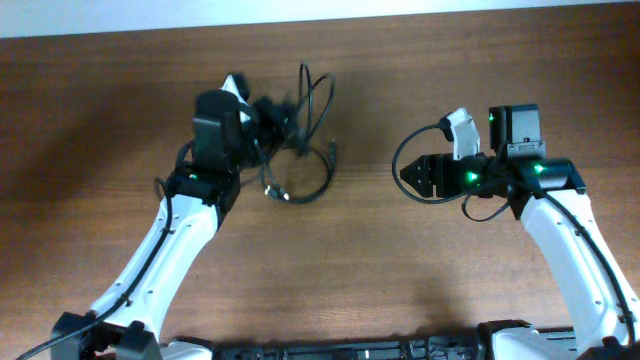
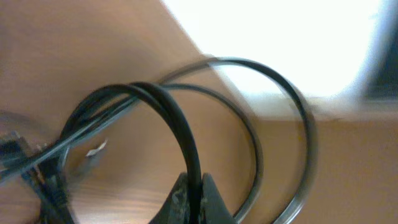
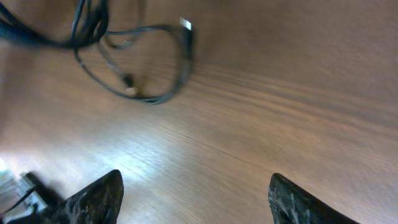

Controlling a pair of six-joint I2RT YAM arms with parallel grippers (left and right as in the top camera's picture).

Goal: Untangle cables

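The left gripper [image 2: 194, 190] has its jaws pressed together on one black cord of the cables [image 2: 185, 130], which arches up from between them with thinner loops curving around it. The tangle sits on the tabletop [image 1: 330, 260] just right of those jaws. The right gripper [image 3: 196, 199] is well apart from the cables, its jaws spread wide and holding nothing.

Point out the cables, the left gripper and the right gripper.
cables [image 1: 292, 125], overhead view, tangled middle of the bundle
left gripper [image 2: 194, 190], left wrist view, between fingers pinching a cable
right gripper [image 3: 194, 196], right wrist view, gap between its open fingers
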